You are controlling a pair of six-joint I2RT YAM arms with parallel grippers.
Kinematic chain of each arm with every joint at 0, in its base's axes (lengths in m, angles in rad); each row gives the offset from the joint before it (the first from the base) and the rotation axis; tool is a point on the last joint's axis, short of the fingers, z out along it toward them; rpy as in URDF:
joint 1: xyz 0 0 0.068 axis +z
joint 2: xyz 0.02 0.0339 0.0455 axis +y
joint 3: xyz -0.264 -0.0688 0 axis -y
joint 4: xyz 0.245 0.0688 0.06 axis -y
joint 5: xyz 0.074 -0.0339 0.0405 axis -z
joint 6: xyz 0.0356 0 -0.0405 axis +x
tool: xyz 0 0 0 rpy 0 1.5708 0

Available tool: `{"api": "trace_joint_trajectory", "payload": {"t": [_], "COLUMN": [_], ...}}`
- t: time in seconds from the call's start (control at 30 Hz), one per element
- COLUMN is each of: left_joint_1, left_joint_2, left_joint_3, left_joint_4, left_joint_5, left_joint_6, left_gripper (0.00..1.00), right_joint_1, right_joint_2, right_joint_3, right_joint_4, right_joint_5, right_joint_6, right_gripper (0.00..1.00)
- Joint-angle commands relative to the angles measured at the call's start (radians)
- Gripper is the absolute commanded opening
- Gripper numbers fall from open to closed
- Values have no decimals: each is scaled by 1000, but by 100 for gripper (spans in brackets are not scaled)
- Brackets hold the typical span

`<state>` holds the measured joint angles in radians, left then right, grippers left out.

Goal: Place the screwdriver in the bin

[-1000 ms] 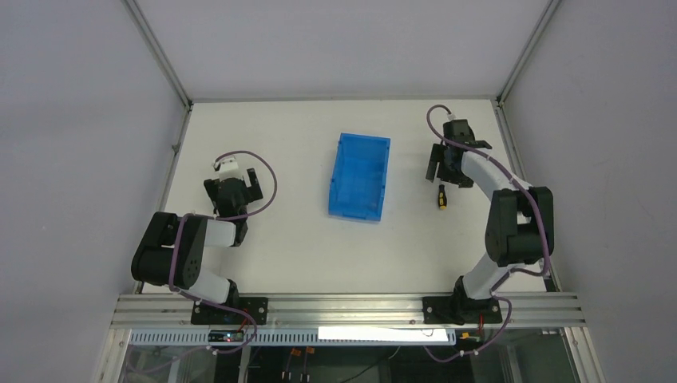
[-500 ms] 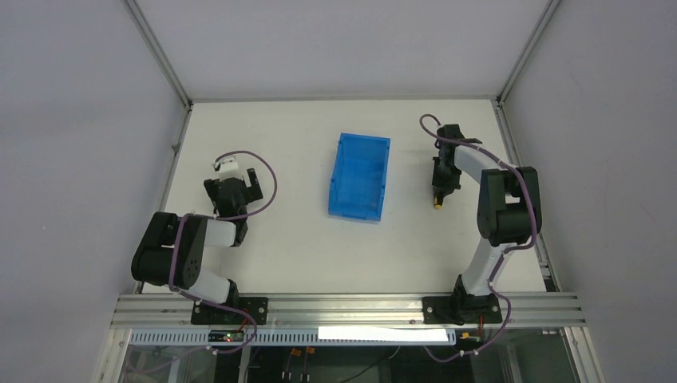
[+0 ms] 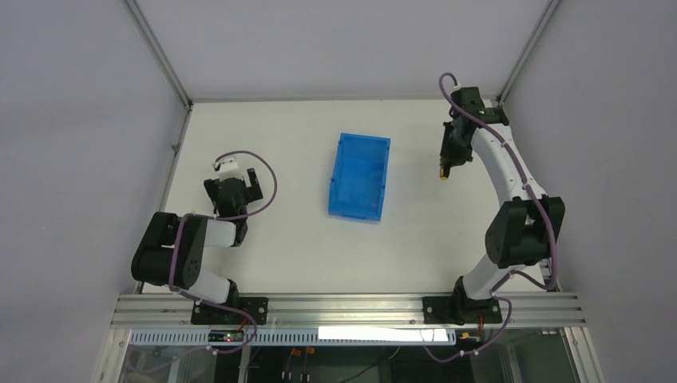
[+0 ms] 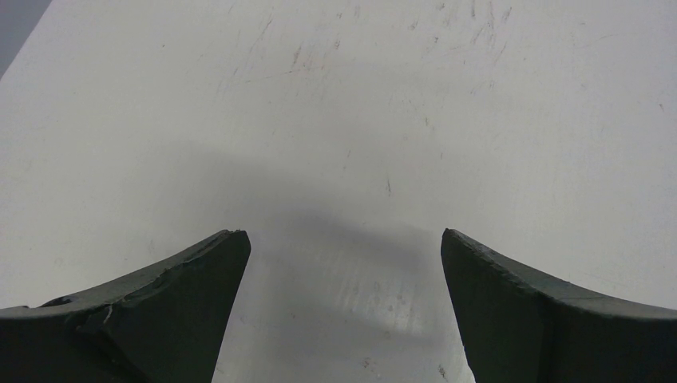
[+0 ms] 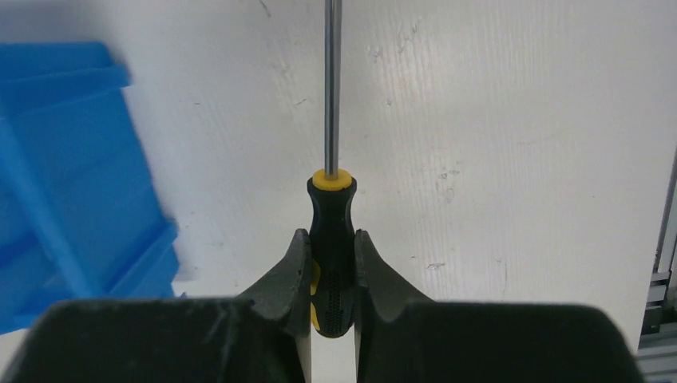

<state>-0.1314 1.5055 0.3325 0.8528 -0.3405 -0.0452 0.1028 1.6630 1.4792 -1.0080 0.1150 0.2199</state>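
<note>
**At the far right: screwdriver held, bin apart from it**

Closest to me, on the left side of the table [image 3: 303, 239], the left arm sits folded back near its base. The left gripper [image 3: 239, 182] has its fingers spread wide with nothing between them, and its wrist view shows only scuffed white tabletop under the gap [image 4: 343, 239].

Mid-table sits the bin [image 3: 361, 171], translucent blue, long side running away from me. I can't see anything inside it from the top view.

Further back and to the right, the right arm is stretched out toward the far right corner. The right gripper [image 3: 449, 155] is clamped on the screwdriver [image 3: 444, 170] — the wrist view shows both fingers pressed against the black and yellow handle [image 5: 333, 199], with the thin shaft pointing straight out past the fingertips [image 5: 331, 235]. The tool looks lifted off the table, though I can't be sure. The bin [image 5: 64, 159] is at the left edge of that view — well apart from the screwdriver, not under it.
</note>
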Motion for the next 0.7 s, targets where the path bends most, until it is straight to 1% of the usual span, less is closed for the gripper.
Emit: {"api": "trace_joint_trajectory", "payload": {"t": [0.0, 0.1, 0.17, 0.3, 0.47, 0.67], "left_joint_1": [-4, -4, -4, -4, -4, -4], "left_joint_2": [2, 2, 2, 2, 2, 2], "left_joint_3": [16, 16, 16, 16, 16, 16], "left_joint_4": [22, 22, 22, 22, 22, 22], "left_joint_5": [-17, -18, -17, -17, -18, -17], "left_joint_6": [-11, -11, -11, -11, -12, -10], "left_gripper": [99, 99, 99, 99, 99, 99], "right_joint_1": [46, 97, 146, 279, 428, 518], "right_joint_2": [-66, -65, -64, -53, -23, 68], "right_joint_3": [167, 257, 301, 344, 335, 305], "right_joint_4": [-172, -218, -213, -130, 43, 147], "right_joint_5": [11, 8, -11, -50, -42, -40], "right_joint_6": [47, 84, 105, 145, 196, 233], "right_gripper": [0, 0, 0, 0, 0, 0]}}
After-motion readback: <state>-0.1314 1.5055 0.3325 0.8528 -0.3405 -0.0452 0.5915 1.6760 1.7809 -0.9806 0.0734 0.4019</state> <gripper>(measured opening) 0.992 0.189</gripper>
